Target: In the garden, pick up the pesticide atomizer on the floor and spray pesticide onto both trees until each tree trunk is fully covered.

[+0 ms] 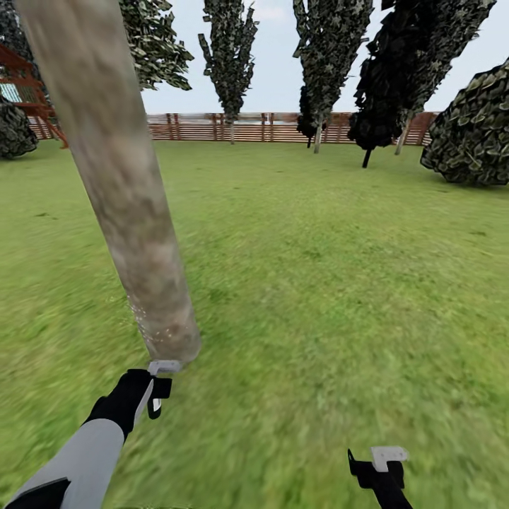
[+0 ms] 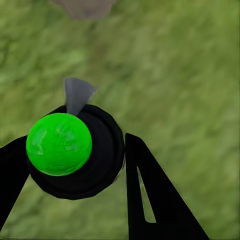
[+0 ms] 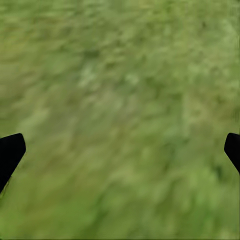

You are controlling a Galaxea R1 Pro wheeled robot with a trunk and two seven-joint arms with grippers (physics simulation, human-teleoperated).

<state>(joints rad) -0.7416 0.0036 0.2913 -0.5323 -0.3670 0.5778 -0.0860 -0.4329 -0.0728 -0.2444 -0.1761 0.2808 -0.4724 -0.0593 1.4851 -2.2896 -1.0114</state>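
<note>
Speckling white pesticide (image 1: 145, 318) on mottled tree trunk (image 1: 116, 177)

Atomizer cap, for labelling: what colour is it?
Bright green, on a black atomizer held in the left gripper; clearest in the left wrist view.

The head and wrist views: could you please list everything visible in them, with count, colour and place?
Trunk: one, mottled grey-beige, near left, leaning across the head view; white specks on its lower end.
Atomizer: one, black with a green top and a grey nozzle, between the left fingers.
Lawn: green, all around.
Fence: brown slats, along the far edge.
Dark leafy trees: several, by the fence.
Bush: one, dark green, far right.
Red structure: one, far left.
Left gripper: black, at the trunk's base, shut on the atomizer.
Right gripper: black, low right, open over grass.
</note>
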